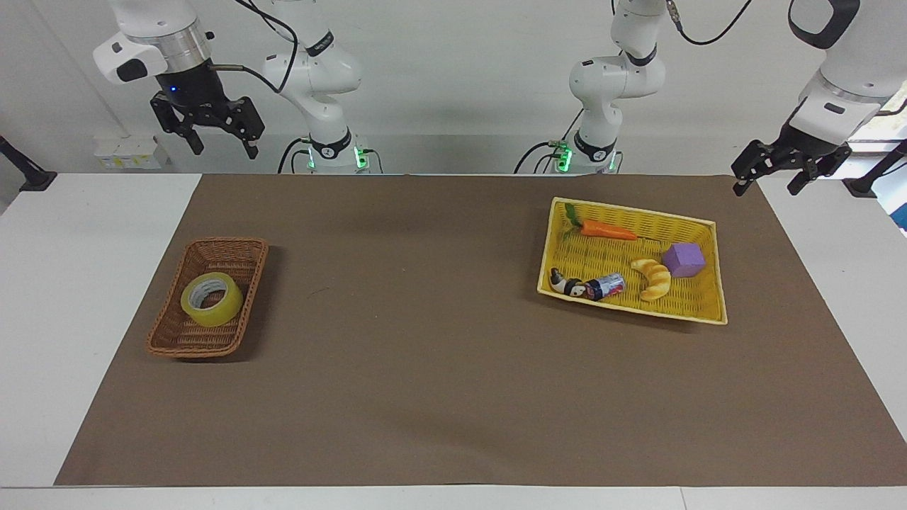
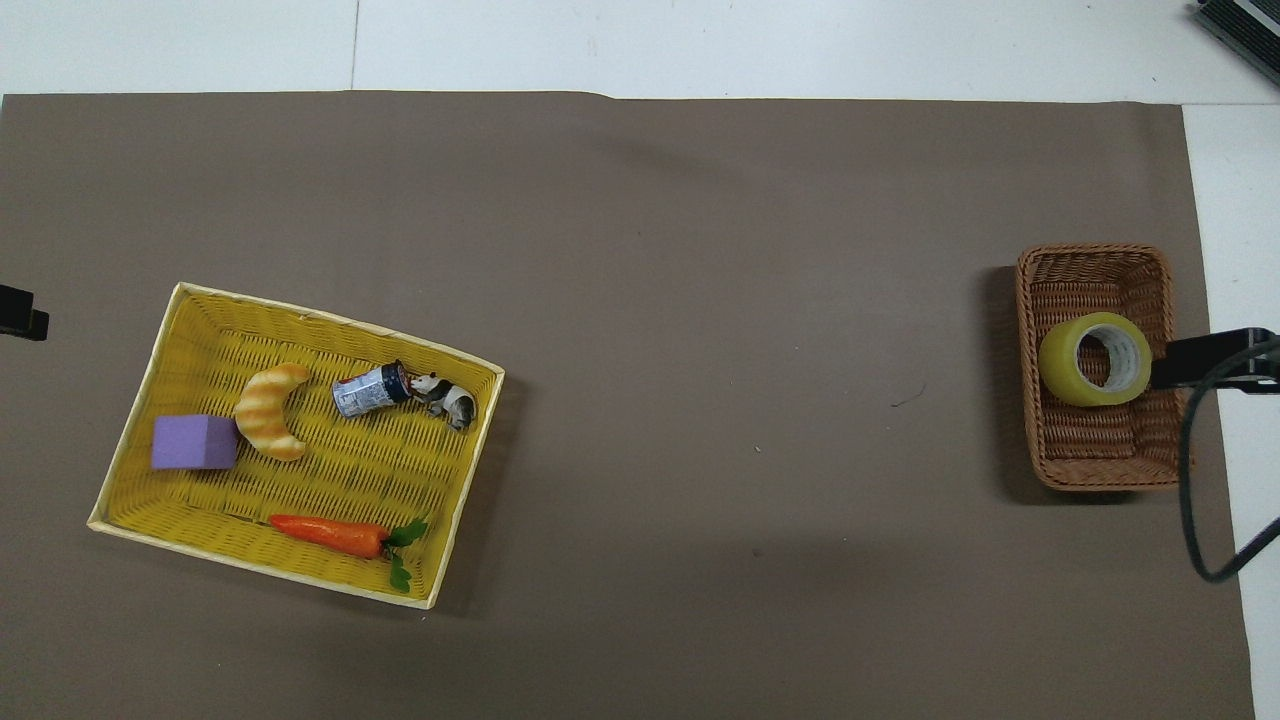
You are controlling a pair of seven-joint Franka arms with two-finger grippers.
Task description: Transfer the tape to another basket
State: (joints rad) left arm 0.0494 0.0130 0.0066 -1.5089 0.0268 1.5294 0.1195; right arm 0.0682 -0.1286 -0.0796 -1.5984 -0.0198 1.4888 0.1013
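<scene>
The yellow tape (image 1: 211,299) (image 2: 1093,358) lies flat in the brown wicker basket (image 1: 191,348) (image 2: 1095,255), toward the right arm's end of the table. My right gripper (image 1: 223,150) hangs high in the air, open and holding nothing. From overhead only a black part of the right gripper (image 2: 1210,358) shows, over the basket's outer rim beside the tape. My left gripper (image 1: 765,190) waits open and holds nothing, over the mat's corner at the left arm's end. From overhead just the tip of the left gripper (image 2: 20,312) shows.
A yellow woven tray (image 1: 631,210) (image 2: 350,470) sits toward the left arm's end. It holds a carrot (image 1: 608,229), a purple cube (image 1: 684,259), a croissant (image 1: 653,278), a small can (image 1: 609,285) and a panda figure (image 1: 567,285). A brown mat (image 1: 425,340) covers the table.
</scene>
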